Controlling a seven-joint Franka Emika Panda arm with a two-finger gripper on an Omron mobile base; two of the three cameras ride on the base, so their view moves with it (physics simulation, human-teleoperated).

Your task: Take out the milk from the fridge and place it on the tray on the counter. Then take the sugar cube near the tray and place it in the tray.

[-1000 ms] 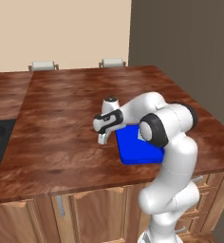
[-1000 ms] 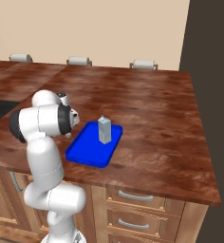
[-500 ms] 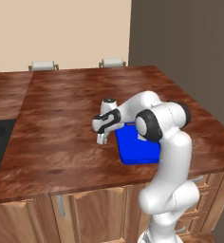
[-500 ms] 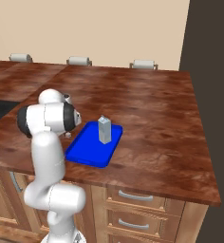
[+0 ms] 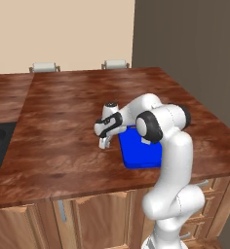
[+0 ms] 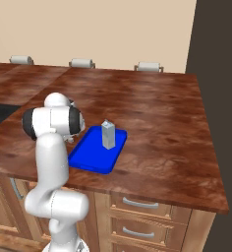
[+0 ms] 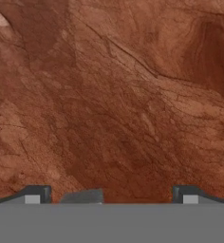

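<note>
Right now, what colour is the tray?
Bright blue. The tray shows best in the right base view, with the milk standing on it.

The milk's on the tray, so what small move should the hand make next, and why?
Probably close the fingers. The hand is low over the counter beside the tray, open, with a small grey shape, likely the sugar cube, between its tips. The milk stands on the tray, so only the cube is left.
</note>
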